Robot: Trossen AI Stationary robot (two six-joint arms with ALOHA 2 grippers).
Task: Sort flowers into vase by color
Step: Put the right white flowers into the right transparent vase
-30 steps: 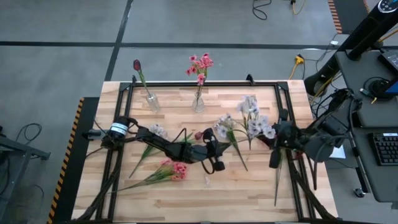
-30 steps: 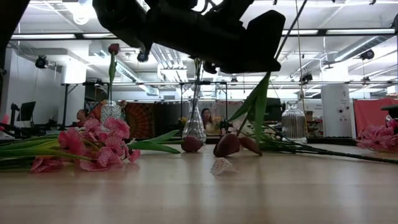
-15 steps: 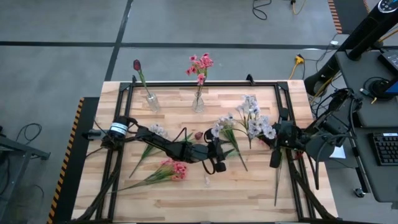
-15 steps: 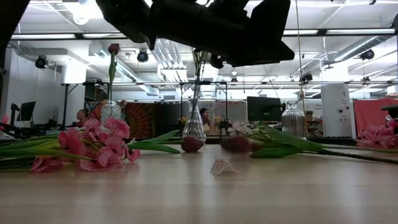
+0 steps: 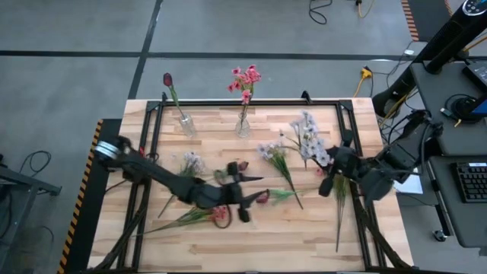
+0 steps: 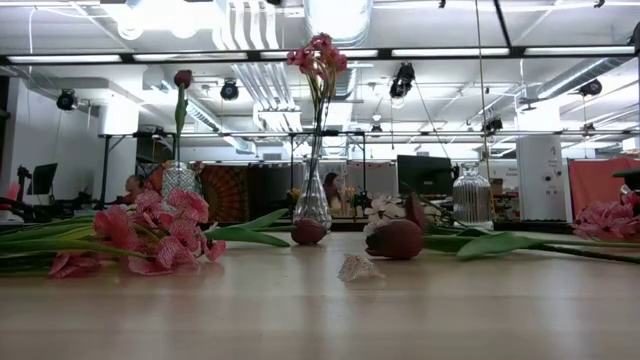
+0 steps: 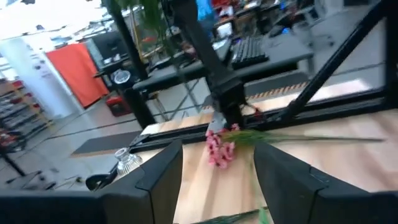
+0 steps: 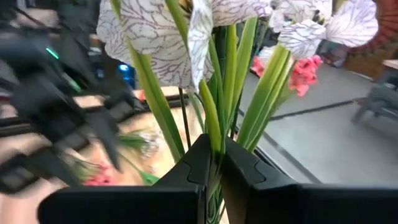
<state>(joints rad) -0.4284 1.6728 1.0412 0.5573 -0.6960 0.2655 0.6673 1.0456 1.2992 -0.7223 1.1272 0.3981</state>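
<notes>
My left gripper [image 5: 242, 207] [image 7: 214, 186] hovers open at mid-table, between the pink clustered flower [image 5: 217, 209] [image 7: 217, 148] and a dark red tulip [image 5: 263, 198] [image 6: 395, 240] lying flat on the wood. My right gripper [image 5: 329, 183] [image 8: 214, 163] is shut on a white-lavender spray [image 5: 308, 138] [image 8: 186, 31] at the table's right. At the far edge, one glass vase [image 5: 185, 125] holds a red tulip [image 5: 167, 78] and a second vase [image 5: 243, 125] holds pink blooms [image 5: 245, 76]. A third vase [image 6: 472, 195] shows only in the low and left wrist views. My right gripper pinches the spray's green stems [image 8: 214, 124] between its two fingers, well below the blooms. The fingers lie across the stems. The blooms stand off toward the far edge; whether the stem end [image 5: 338, 232] touches the table I cannot tell.
Loose on the table lie two more white sprays [image 5: 190, 161] [image 5: 272, 152], another red tulip bud [image 5: 240, 165] [image 6: 308, 232] and a small pale scrap [image 6: 357, 267]. A black frame [image 5: 251, 101] borders the table. Bare wood shows along the near edge.
My left gripper has let go of the red tulips that hung below it; they have dropped and now lie flat on the table. The left arm has swung back toward the table's left and near side and has left the low view.
</notes>
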